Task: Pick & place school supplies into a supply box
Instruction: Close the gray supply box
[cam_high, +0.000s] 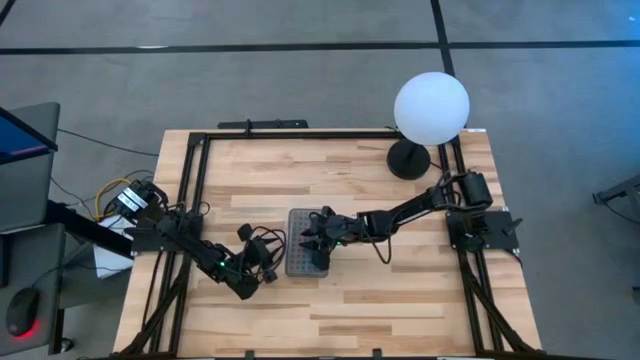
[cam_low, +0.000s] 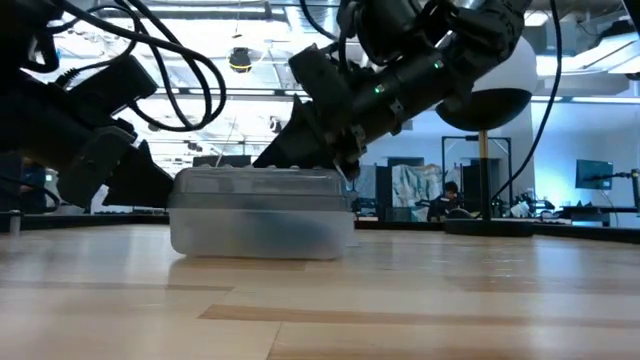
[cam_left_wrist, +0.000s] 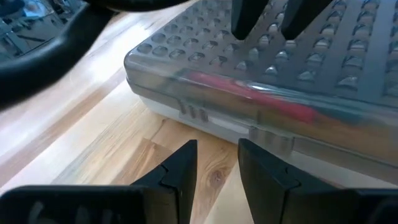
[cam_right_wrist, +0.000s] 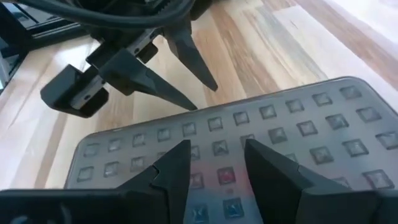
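Pale wooden planks make up the table, framed by black rails. Nearest the front edge, the left gripper sits low beside the box's left long side, its two dark fingers slightly parted and holding nothing. Just past it lies the supply box, a small clear plastic case whose grey dotted lid is down and looks shut. Through the wall a red pen or pencil shows inside, and other supplies are probably with it, though the plastic blurs them. The right gripper rests over the lid, fingers apart, empty, apparently pressing it. Farther back stands a white globe lamp on a black base. No loose supplies remain on the table, so the task seems all but finished: only confirming the latch and withdrawing is left.
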